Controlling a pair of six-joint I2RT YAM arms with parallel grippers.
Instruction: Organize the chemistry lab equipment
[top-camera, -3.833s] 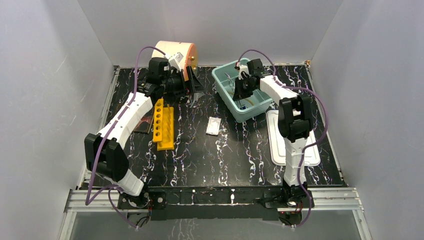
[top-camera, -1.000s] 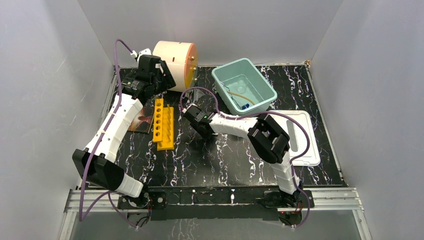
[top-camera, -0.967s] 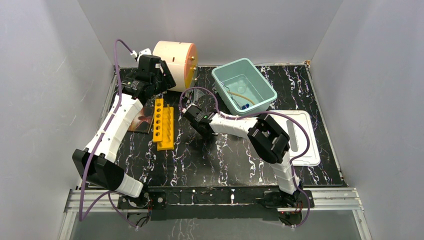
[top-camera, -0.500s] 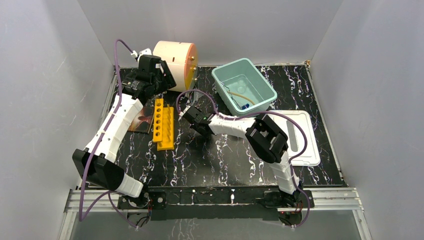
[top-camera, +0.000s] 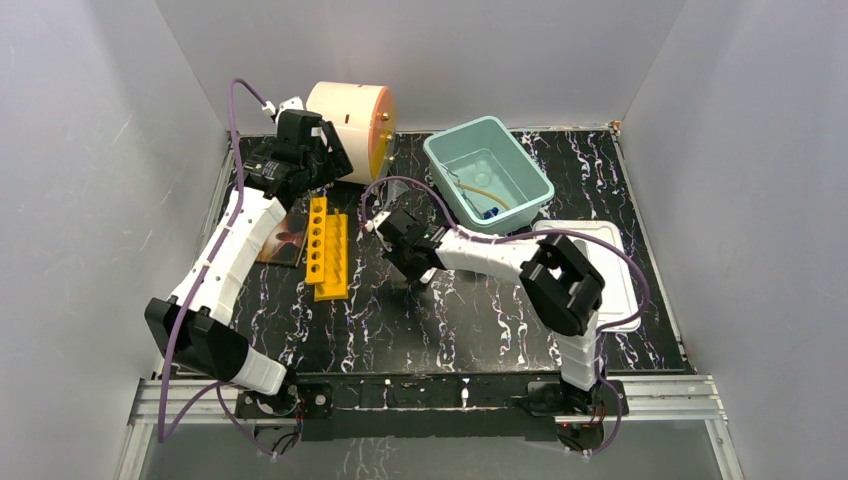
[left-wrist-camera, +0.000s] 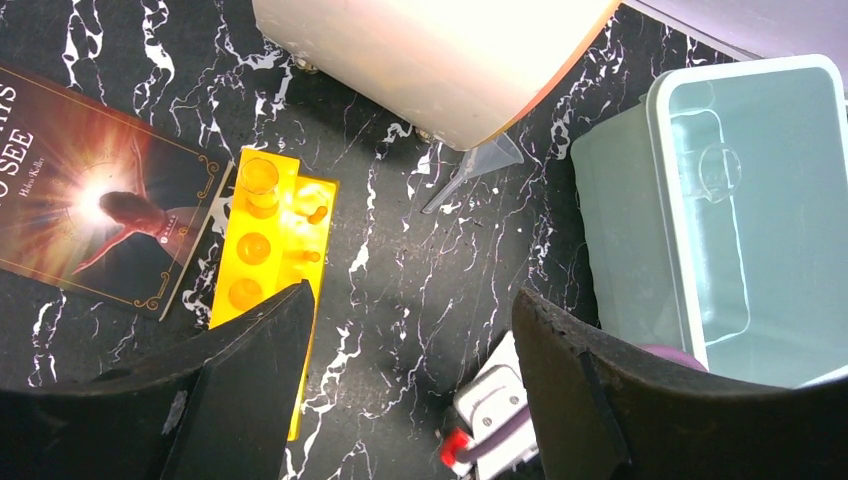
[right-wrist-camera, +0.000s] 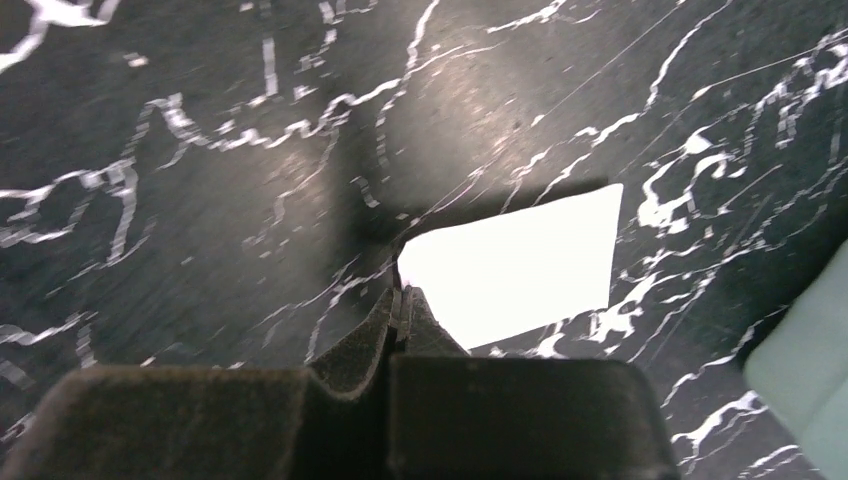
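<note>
White and flat, a small piece (right-wrist-camera: 510, 265) lies on the black table (top-camera: 450, 320), in the middle of the top view. The right gripper (right-wrist-camera: 402, 300) is closed tight, and its tips pinch the left corner of that piece. Low on the right of the wrist view, a bit of the green bin (top-camera: 525, 155) shows.

The left gripper (left-wrist-camera: 412, 300) is wide open with nothing in it. It hangs in the upper left of the top view, next to the drum (top-camera: 345, 115).

Under it, the yellow rack (left-wrist-camera: 265, 250) lies on the table with one edge touching a book (left-wrist-camera: 90, 210). A clear funnel (left-wrist-camera: 480, 170) lies just below the drum, between the rack and the bin.

Inside the bin are a tan loop (top-camera: 480, 190) and a blue-tipped tool (top-camera: 490, 212).
</note>
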